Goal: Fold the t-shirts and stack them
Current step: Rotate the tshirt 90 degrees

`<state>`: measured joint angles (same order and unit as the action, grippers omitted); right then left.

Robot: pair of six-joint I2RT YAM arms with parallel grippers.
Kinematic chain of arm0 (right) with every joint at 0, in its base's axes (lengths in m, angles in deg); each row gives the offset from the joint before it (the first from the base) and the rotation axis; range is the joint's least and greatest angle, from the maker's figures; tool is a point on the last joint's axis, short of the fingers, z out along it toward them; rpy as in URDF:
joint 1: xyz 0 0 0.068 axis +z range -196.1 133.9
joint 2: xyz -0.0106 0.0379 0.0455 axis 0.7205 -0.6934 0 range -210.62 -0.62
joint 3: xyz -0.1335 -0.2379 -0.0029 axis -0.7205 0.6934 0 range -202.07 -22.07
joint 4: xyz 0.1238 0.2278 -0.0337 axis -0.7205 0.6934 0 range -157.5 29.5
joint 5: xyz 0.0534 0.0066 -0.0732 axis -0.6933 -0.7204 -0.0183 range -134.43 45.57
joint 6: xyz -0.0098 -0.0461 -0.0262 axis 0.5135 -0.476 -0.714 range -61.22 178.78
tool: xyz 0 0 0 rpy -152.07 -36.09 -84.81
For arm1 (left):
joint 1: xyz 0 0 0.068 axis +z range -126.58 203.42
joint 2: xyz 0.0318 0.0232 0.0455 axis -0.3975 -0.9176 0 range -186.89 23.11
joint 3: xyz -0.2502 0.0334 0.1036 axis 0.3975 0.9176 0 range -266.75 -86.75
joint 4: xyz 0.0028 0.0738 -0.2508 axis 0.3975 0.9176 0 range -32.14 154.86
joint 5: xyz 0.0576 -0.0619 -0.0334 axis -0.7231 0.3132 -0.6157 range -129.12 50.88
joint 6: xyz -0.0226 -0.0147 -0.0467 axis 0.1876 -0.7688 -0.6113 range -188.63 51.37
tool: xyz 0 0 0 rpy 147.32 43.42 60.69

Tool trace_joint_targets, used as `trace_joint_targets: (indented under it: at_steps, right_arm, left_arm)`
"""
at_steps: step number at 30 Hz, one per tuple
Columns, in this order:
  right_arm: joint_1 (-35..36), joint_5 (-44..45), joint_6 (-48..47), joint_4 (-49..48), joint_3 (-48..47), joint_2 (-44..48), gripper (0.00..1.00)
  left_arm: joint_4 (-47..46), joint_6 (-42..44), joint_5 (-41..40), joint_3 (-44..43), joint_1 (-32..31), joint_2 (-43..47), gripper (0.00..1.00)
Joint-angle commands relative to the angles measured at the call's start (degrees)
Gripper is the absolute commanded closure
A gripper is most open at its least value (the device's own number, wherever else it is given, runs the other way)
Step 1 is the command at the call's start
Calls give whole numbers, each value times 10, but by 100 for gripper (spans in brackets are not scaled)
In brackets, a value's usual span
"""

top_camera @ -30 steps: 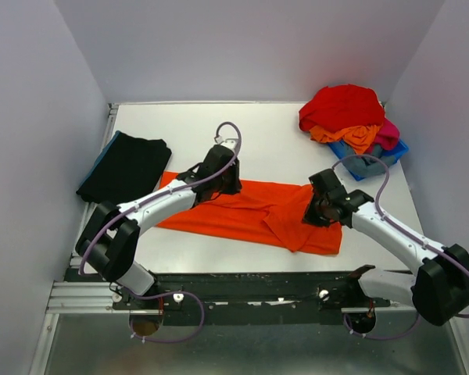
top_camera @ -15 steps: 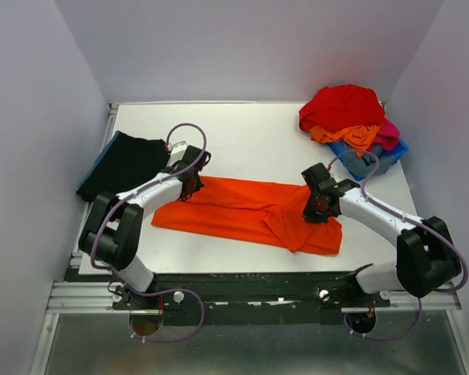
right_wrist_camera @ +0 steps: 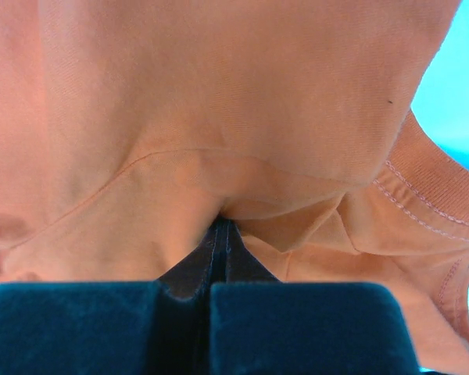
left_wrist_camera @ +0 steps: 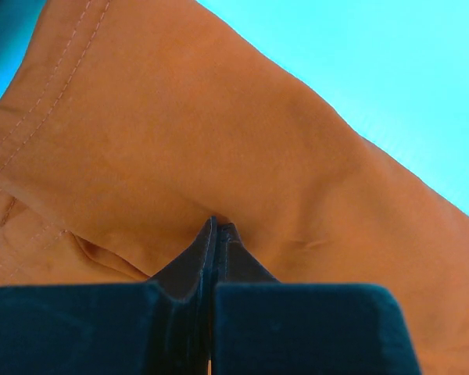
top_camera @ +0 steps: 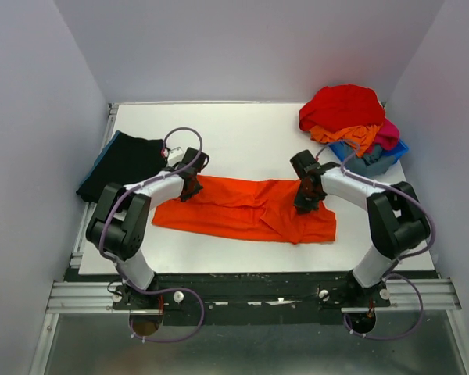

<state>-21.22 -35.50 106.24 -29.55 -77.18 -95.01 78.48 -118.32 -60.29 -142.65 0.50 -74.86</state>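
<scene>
An orange t-shirt (top_camera: 242, 211) lies folded into a long band across the middle of the white table (top_camera: 242, 133). My left gripper (top_camera: 189, 187) is at its far left corner, shut on the fabric. In the left wrist view the gripper (left_wrist_camera: 217, 226) has its tips pressed together in the orange cloth (left_wrist_camera: 180, 141). My right gripper (top_camera: 306, 201) is on the shirt's right part, shut on a fold. In the right wrist view the gripper (right_wrist_camera: 223, 225) pinches the cloth (right_wrist_camera: 219, 101) below a ribbed hem. A folded black t-shirt (top_camera: 125, 166) lies at the left edge.
A heap of red, orange and pink shirts (top_camera: 345, 113) sits on a blue bin (top_camera: 391, 152) at the back right. Grey walls close in the table on three sides. The metal rail (top_camera: 242, 293) runs along the near edge.
My left gripper has moved left along the shirt's far edge to its left corner. My right gripper has moved away from the near edge, and the shirt's right end has drawn in and flattened.
</scene>
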Motion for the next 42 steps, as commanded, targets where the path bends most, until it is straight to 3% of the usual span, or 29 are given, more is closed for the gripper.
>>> trace_joint_targets:
  at_steps: [1, 5, 9, 15, 20, 23, 27, 29, 30, 33, 37, 39, 42]
  right_arm:
    - [11, 4, -29, -5, -81, -100, 99]
    - [11, 7, -62, 25, -186, -163, 99]
    - [15, -43, -92, 53, -307, -243, 99]
    - [34, -51, -107, 117, -486, -352, 99]
    - [34, -73, -130, 127, -560, -388, 99]
    - [34, -84, -155, 129, -590, -386, 99]
    - [33, -86, -185, 118, -610, -350, 92]
    - [31, -86, -188, 101, -598, -319, 87]
    - [27, -86, -183, 92, -582, -300, 79]
    - [13, -130, -157, 27, -479, -227, 65]
    - [0, -151, -103, -87, -293, -93, 50]
    - [-3, -146, -78, -125, -210, -40, 45]
    - [-6, -135, -36, -169, -101, 23, 45]
  left_arm:
    - [47, -26, 67, 64, -20, 18, 100]
    - [43, -69, 103, 130, -61, 66, 100]
    - [22, -137, 107, 220, -151, 133, 100]
    - [-45, -241, 185, 347, -275, 205, 100]
    - [-7, -276, 146, 342, -400, 290, 100]
    - [34, -250, 104, 307, -433, 331, 100]
    - [43, -122, 66, 246, -412, 388, 96]
    - [46, -51, 79, 205, -342, 410, 90]
    - [43, -25, 94, 191, -293, 418, 85]
    - [16, 23, 129, 147, -189, 405, 75]
    - [-15, 45, 151, 92, -120, 329, 64]
    - [-70, 57, 164, 94, -95, 300, 40]
    - [-125, 56, 212, 101, -50, 247, 25]
